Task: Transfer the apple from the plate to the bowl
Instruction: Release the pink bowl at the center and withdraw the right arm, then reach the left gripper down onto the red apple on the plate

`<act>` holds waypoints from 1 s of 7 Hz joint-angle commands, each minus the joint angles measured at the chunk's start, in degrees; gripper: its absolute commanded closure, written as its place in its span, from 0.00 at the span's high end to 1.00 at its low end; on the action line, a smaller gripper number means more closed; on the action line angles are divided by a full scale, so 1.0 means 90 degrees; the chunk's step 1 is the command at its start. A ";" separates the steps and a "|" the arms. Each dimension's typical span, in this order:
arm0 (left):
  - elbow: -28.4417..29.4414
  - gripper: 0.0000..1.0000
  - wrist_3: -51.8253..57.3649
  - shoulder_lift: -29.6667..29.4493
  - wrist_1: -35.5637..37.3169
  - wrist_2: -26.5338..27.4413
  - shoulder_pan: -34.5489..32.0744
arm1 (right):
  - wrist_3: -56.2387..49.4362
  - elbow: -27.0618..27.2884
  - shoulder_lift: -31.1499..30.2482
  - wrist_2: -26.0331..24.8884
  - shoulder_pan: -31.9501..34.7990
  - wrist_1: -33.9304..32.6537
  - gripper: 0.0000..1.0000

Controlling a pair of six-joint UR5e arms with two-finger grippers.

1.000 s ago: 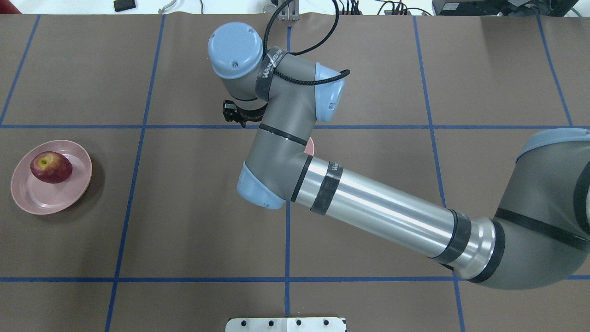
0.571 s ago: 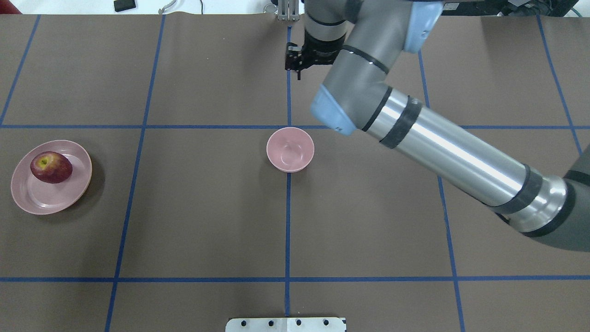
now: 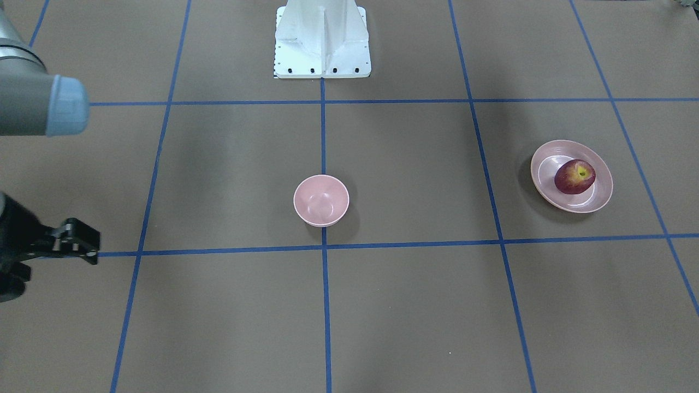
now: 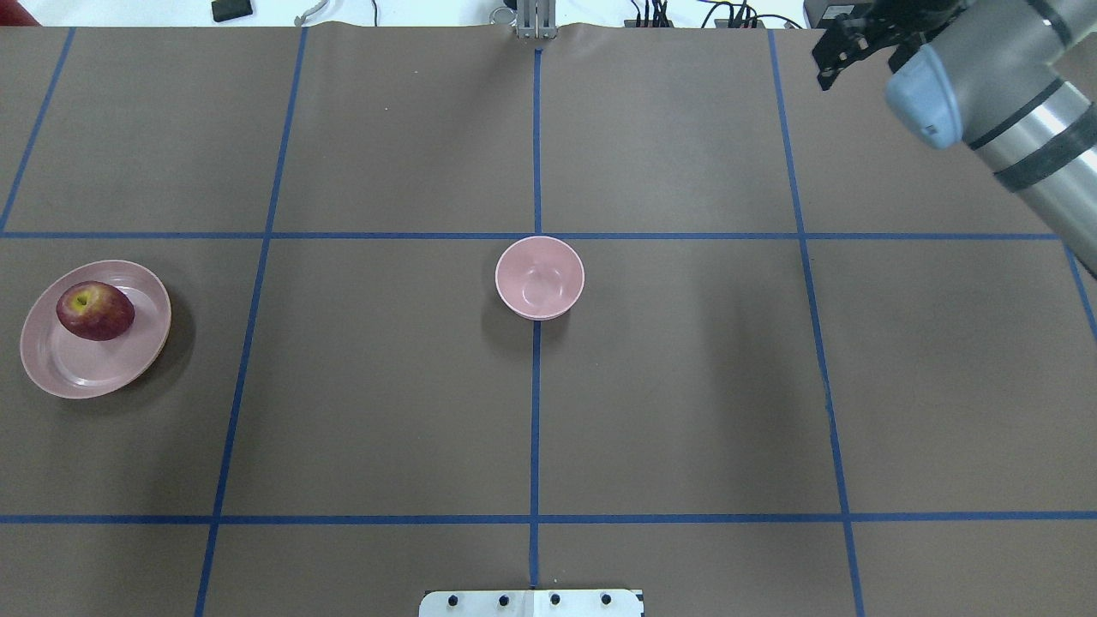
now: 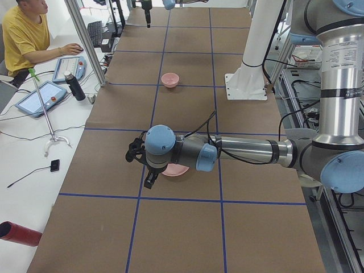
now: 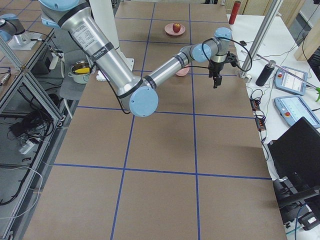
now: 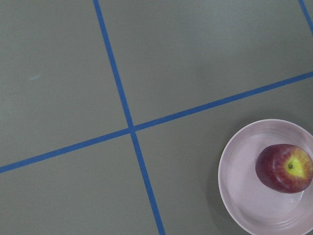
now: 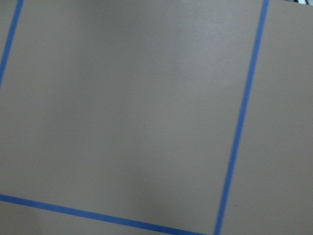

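Brown paper crossed with blue tape covers the table (image 4: 686,386). The right arm (image 4: 1020,111) has swung off the bowl (image 4: 540,278) to the far corner on its right, so the bowl now lies uncovered and empty. The plate (image 4: 51,377) sits well off on the bowl's other side, toward the robot's left, with the apple (image 4: 95,310) on it, unlifted. The left gripper (image 5: 150,180) shows only side-on and the right gripper (image 3: 87,244) is half cut off, but both pincers are open.

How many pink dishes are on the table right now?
2: the plate on the robot's left, holding the apple, and the empty bowl in the middle. None seem hidden.
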 commanded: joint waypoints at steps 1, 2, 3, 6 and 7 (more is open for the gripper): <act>-0.0125 0.98 -0.1242 -0.0234 -0.0262 -0.0071 0.0496 | -0.2079 -0.0016 -0.1267 0.0601 0.1148 0.0033 1.00; -0.0397 0.98 -0.2035 -0.0265 -0.0272 0.0016 0.0887 | -0.2783 0.0013 -0.1833 0.0641 0.1617 0.0043 1.00; -0.0458 0.98 -0.2449 -0.0275 -0.0282 0.0056 0.1229 | -0.3515 0.0013 -0.2438 0.0613 0.2037 0.0082 1.00; -0.0624 0.98 -0.4545 -0.0226 -0.1225 0.1634 0.3102 | -0.3738 0.0101 -0.3069 0.0583 0.2520 0.0374 1.00; -0.0595 0.98 -0.4804 -0.0207 -0.1422 0.1986 0.3572 | -0.3737 0.0101 -0.3089 0.0583 0.2520 0.0375 1.00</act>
